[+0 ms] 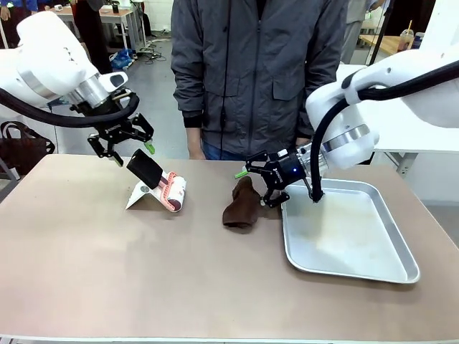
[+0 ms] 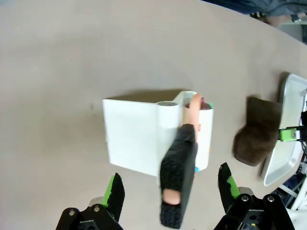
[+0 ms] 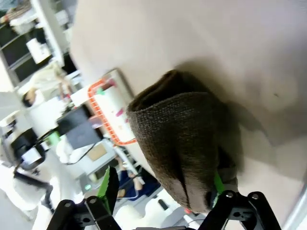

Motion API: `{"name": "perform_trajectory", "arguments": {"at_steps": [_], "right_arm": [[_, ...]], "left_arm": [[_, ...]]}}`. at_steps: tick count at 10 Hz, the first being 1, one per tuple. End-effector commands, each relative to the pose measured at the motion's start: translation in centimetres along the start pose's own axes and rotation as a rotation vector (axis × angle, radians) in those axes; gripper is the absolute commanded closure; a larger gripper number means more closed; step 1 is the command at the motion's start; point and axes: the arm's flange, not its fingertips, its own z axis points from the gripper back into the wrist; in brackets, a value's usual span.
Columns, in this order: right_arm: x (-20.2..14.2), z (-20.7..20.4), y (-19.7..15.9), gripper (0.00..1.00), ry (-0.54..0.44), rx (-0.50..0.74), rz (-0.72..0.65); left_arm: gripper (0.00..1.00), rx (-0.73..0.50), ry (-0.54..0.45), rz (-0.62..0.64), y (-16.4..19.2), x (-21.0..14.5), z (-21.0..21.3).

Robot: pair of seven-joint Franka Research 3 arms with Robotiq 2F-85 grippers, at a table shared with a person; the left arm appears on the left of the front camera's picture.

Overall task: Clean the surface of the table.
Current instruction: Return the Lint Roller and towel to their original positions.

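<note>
We are holding our left gripper (image 1: 130, 145) above the far-left part of the table (image 1: 107, 272), its fingers spread wide and gripping nothing. In the left wrist view, our left gripper (image 2: 170, 194) is framing the black handle (image 2: 177, 189) of a lint roller (image 1: 159, 184), with a green-padded finger on either side of the handle and a gap to each. The handle is sloping up to the left in the front view, and the roller's white drum with its reddish end is resting in a white folded stand (image 1: 138, 195) sitting on the tabletop.

We are reaching our right gripper (image 1: 264, 185) in from the right, low over the table's middle, beside a dark brown cloth (image 1: 242, 204) that is lying bunched on the brownish-tan top. In the right wrist view, our right gripper (image 3: 160, 189) is standing spread, with the cloth (image 3: 184, 139) pressing against one green pad (image 3: 217, 184) while the other finger (image 3: 109, 184) is well clear of it, so nothing is being pinched.

The cloth is lying just beside the left rim of a silver metal tray (image 1: 401, 254), which is sitting on the right side of the table. The table is stretching across the whole front view, far wider than the tray, with a pale near edge. A person in a grey jacket (image 1: 258, 72) is standing at the far side, behind the cloth.
</note>
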Motion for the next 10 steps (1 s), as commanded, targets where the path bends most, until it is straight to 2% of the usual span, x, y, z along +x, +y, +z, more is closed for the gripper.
{"name": "perform_trajectory", "arguments": {"at_steps": [1, 3, 5, 6, 7, 8, 10], "right_arm": [[-0.7, -0.3, 3.2, 0.0, -0.057, -0.213, -0.012], [-1.8, -0.7, 6.3, 0.0, -0.155, -0.405, 0.002], [-3.3, -0.1, 9.1, 0.0, -0.18, -0.56, 0.008], [-4.4, 0.8, 10.4, 0.0, -0.186, -0.664, -0.008], [-5.3, 1.8, 11.2, 0.0, -0.23, -0.717, 0.004], [-6.6, 3.1, 11.4, 0.0, -0.236, -0.714, 0.026], [-10.3, 6.8, 10.1, 0.0, -0.202, -0.54, 0.126]], "left_arm": [[0.0, 0.057, -0.022, 0.046, 1.0, -1.5, 1.2], [0.0, 0.056, -0.03, 0.052, 2.7, -2.8, 3.0], [0.0, 0.007, -0.026, 0.04, 4.8, -4.5, 5.2], [0.0, -0.048, -0.021, 0.035, 6.0, -5.3, 6.4], [0.0, -0.104, -0.026, 0.015, 7.1, -6.4, 7.5], [0.0, -0.158, -0.036, -0.003, 8.5, -7.8, 8.7], [0.0, -0.278, -0.016, -0.036, 12.2, -11.1, 10.8]]}}
